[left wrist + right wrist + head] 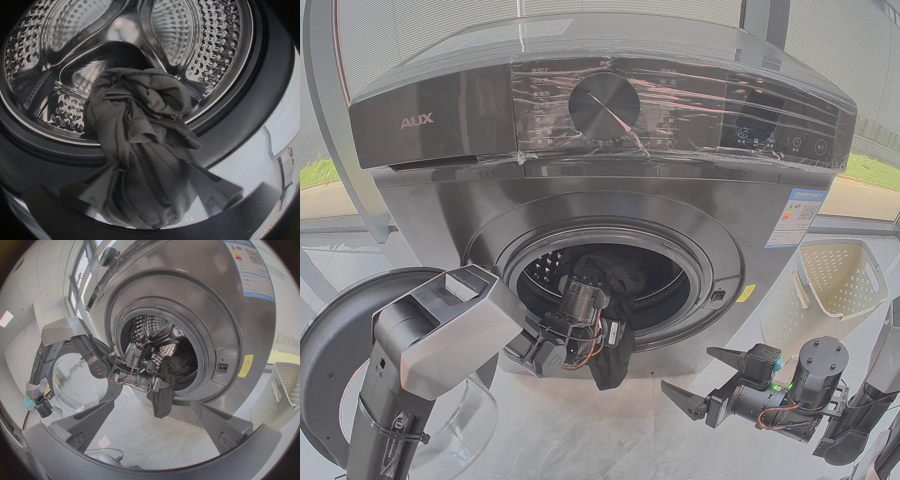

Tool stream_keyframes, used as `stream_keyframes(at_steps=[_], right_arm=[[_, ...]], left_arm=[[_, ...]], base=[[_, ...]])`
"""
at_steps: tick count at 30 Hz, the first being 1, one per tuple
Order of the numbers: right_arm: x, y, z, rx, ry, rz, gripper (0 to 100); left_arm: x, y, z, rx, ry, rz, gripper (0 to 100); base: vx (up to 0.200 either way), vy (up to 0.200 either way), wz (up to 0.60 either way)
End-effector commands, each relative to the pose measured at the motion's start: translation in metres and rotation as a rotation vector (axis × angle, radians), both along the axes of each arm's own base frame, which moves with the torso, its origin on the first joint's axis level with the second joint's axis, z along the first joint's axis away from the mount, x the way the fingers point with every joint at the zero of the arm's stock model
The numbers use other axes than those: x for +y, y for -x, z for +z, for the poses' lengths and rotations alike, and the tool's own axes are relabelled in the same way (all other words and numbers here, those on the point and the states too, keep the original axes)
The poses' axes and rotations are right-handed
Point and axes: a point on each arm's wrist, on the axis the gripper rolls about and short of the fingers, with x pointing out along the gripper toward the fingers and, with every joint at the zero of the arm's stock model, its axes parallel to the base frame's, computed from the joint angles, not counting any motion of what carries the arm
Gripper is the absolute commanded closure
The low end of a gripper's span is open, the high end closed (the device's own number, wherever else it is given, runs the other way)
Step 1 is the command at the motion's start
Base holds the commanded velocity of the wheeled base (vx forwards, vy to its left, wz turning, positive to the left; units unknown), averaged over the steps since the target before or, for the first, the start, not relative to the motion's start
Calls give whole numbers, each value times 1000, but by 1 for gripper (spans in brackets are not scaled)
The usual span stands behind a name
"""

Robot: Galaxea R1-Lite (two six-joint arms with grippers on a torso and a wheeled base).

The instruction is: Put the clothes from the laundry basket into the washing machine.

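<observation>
Front-load washing machine (456, 206) stands with its door (325, 350) swung open to the left, so the mouth is free for loading. Dark garment (612, 369) lies half in: its upper bunch sits inside the steel drum (175, 34), the rest is draped over the dark door seal (243, 103) and hangs down the front of the machine. Left gripper (153, 190) is at the near lower lip of the opening, fingers spread wide with the cloth bunched between them and not pinched; it looks placed there to feed the garment in, and the hanging tail likely needs a push or a regrip to clear the seal. Right gripper (687, 369) hovers to the right in front of the opening, well above the floor, jaws wide apart and holding nothing, probably parked out of the left arm's way. Cream perforated laundry basket (878, 281) stands upright at the far right beside the machine; no clothes are seen in its visible part.
</observation>
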Motion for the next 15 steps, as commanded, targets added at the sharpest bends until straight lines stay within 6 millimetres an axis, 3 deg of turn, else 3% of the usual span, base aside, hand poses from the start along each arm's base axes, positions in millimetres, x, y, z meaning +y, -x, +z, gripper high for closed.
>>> stream_keyframes(at_steps=[1,7,12,15], right_arm=[[0,0,0,0,0,3,0],[1,0,0,1,0,4,0],[1,0,-1,2,1,4,0],[1,0,0,1,0,4,0]], left_arm=[[-1,-4,-6,7,6,6,100],[-6,-13,8,-24,95,42,100],[-8,-35,42,-166,192,88,100],[-3,-47,47,-214,208,129,100]], base=[[0,0,0],[0,0,0],[0,0,0],[0,0,0]])
